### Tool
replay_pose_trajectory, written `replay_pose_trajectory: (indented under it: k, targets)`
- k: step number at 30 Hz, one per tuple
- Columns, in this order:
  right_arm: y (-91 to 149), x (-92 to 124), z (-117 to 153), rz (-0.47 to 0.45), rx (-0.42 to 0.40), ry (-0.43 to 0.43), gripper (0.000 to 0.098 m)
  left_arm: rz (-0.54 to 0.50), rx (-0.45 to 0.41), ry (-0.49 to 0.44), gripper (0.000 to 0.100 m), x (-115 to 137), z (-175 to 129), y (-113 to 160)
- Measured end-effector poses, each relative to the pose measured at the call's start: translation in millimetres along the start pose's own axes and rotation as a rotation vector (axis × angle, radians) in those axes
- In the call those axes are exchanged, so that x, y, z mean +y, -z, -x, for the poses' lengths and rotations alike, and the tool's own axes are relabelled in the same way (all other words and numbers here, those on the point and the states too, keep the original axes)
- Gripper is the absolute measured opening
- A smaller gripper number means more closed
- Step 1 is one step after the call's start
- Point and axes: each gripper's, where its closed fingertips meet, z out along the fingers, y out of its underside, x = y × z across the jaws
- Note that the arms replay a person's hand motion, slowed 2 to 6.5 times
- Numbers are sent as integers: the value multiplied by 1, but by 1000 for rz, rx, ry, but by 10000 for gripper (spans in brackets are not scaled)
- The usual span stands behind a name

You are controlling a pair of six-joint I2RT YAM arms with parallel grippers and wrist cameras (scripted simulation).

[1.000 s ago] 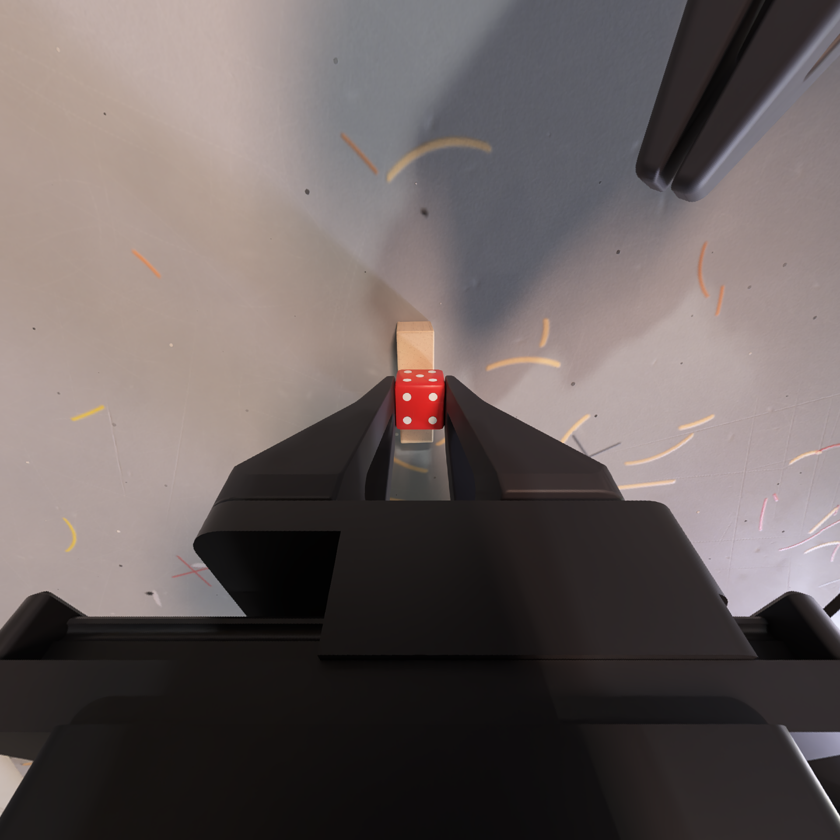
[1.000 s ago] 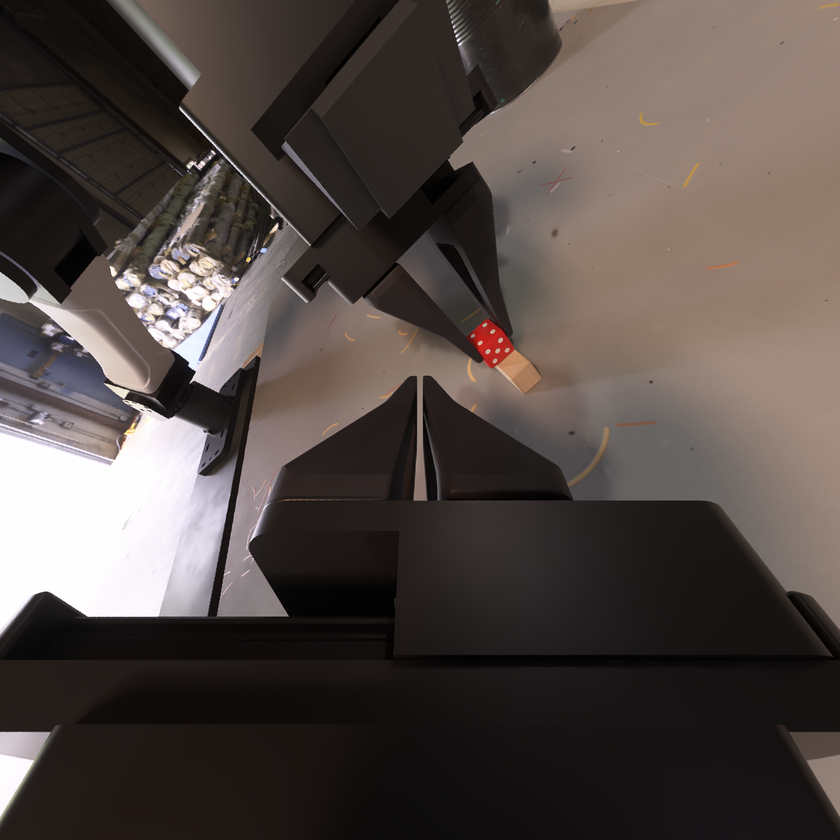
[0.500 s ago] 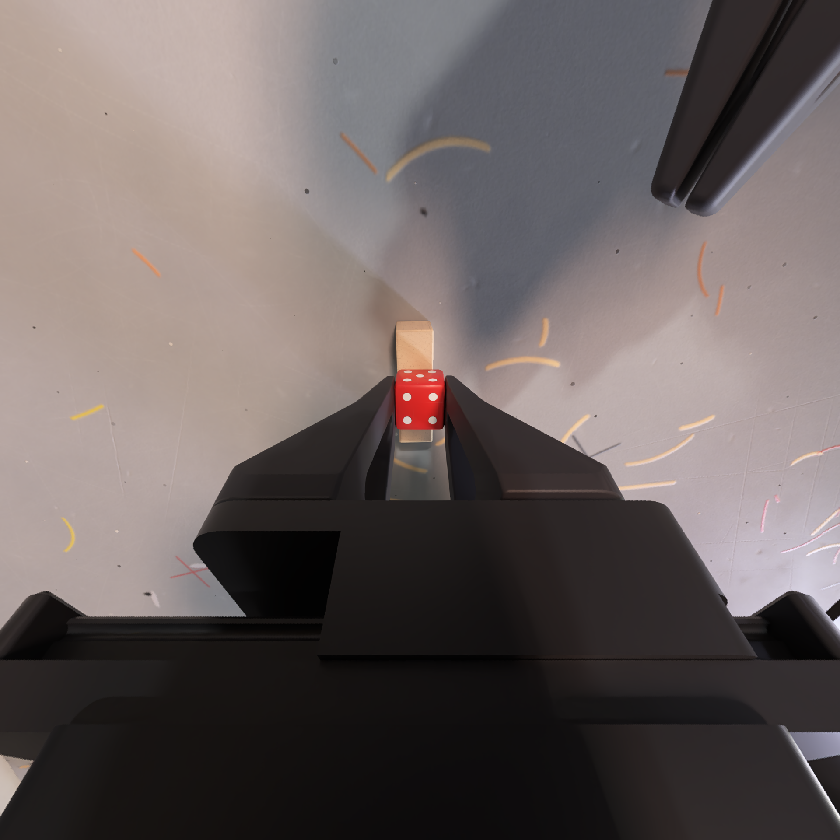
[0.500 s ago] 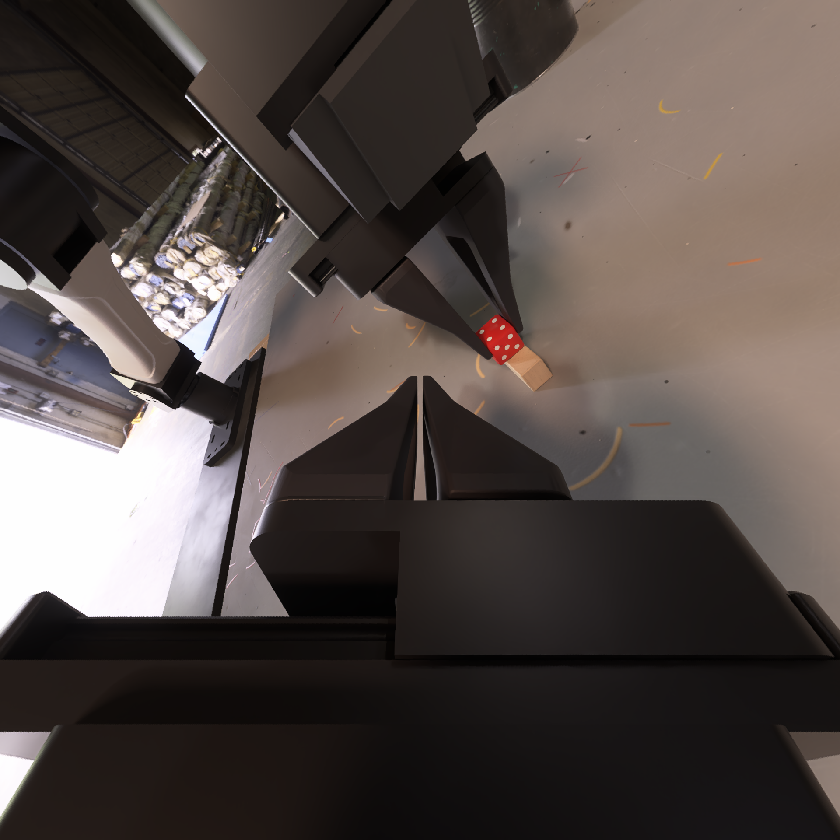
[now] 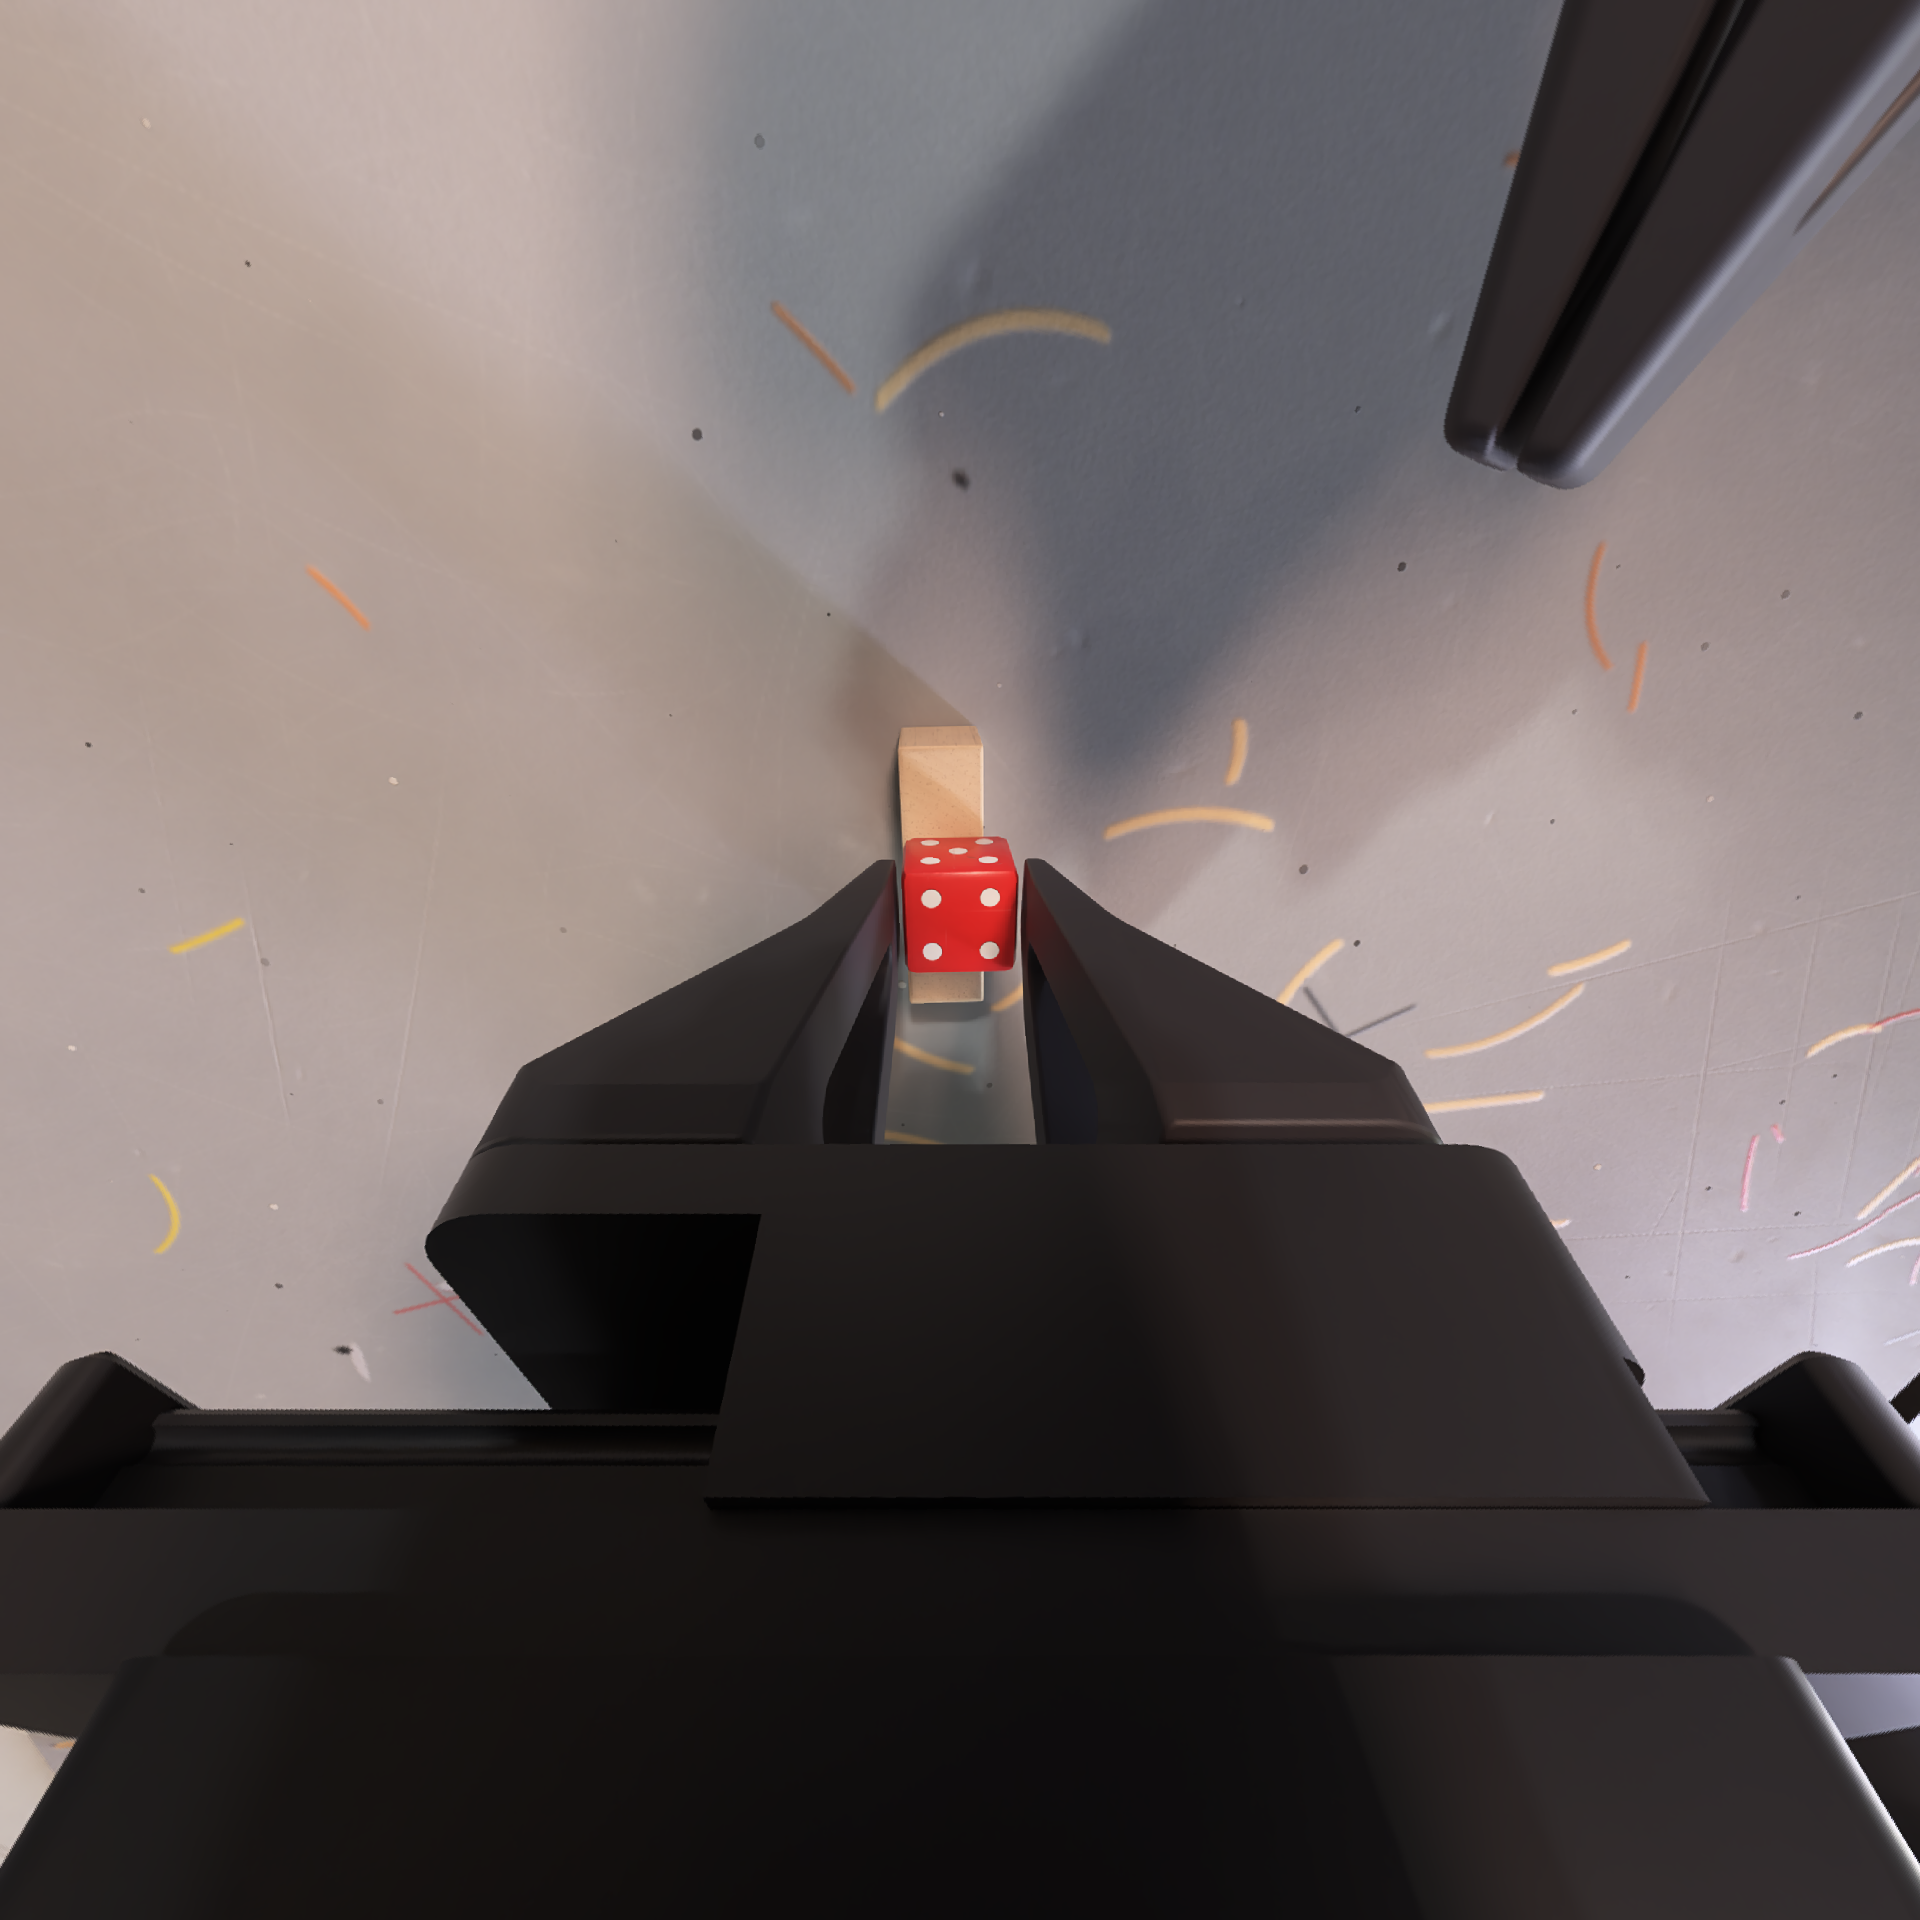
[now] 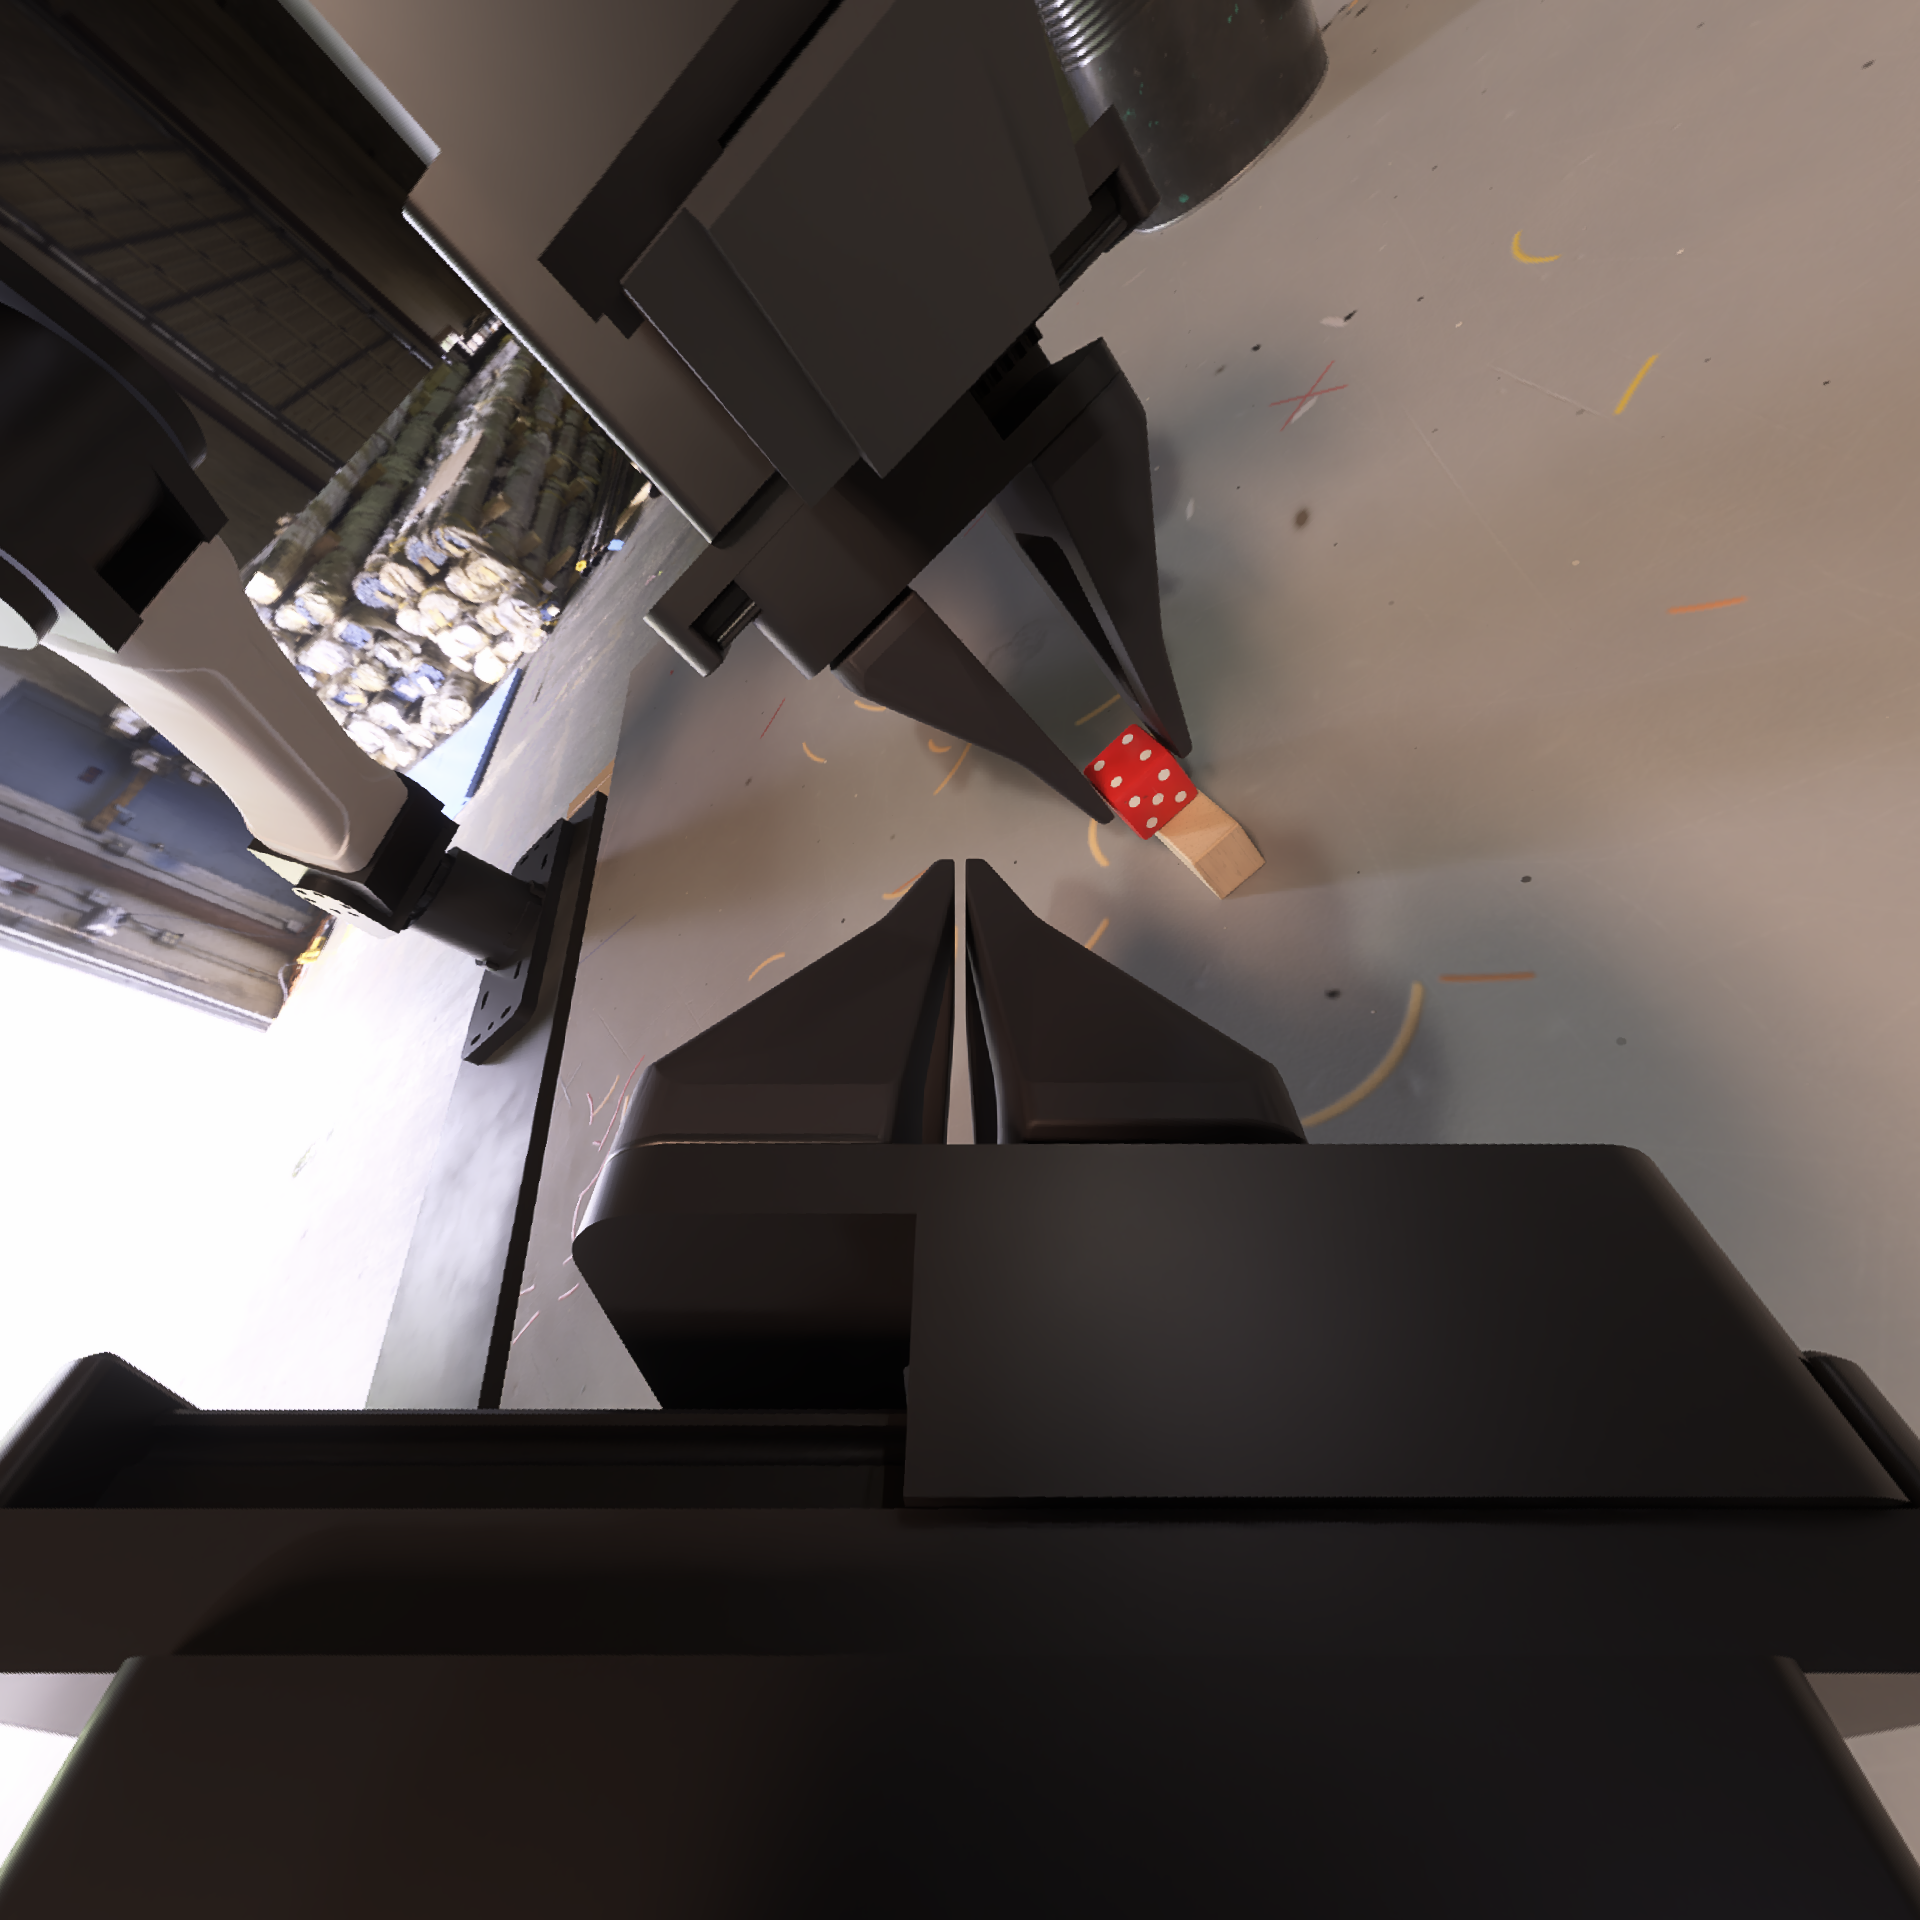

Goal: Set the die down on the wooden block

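A red die point(image 5: 958, 904) with white pips rests on top of a small pale wooden block point(image 5: 940, 779) that stands on the grey table. My left gripper point(image 5: 958, 878) has its jaws just clear of the die's two sides, with the fingertips low over the block. The right wrist view shows the same die point(image 6: 1140, 781) on the block point(image 6: 1221, 854), between the left gripper's fingers. My right gripper point(image 6: 958, 862) is shut and empty, hovering above the table a short way from the block. It also shows at the top right of the left wrist view point(image 5: 1507, 457).
The grey table point(image 5: 416, 623) is marked with orange and yellow scratches. The left arm's black base plate point(image 6: 520, 935) sits at the table's edge. The left arm's body point(image 6: 831, 260) looms over the die in the right wrist view.
The right gripper has drifted slightly. The left gripper has opened slightly. The die and block have not visibly moved.
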Motion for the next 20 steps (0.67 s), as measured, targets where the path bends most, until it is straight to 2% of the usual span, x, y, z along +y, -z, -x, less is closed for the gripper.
replay_pose_trajectory:
  k: [8,12,20]
  targets:
    - [0,0,0,0,0,-1,17,-8,-10,-29,222,-1,-1,7]
    - [0,1,-1,1,-1,-4,17,-12,-15,-44,199,0,1,12]
    - [0,2,-1,3,-2,-4,17,27,-1,-70,201,4,3,17]
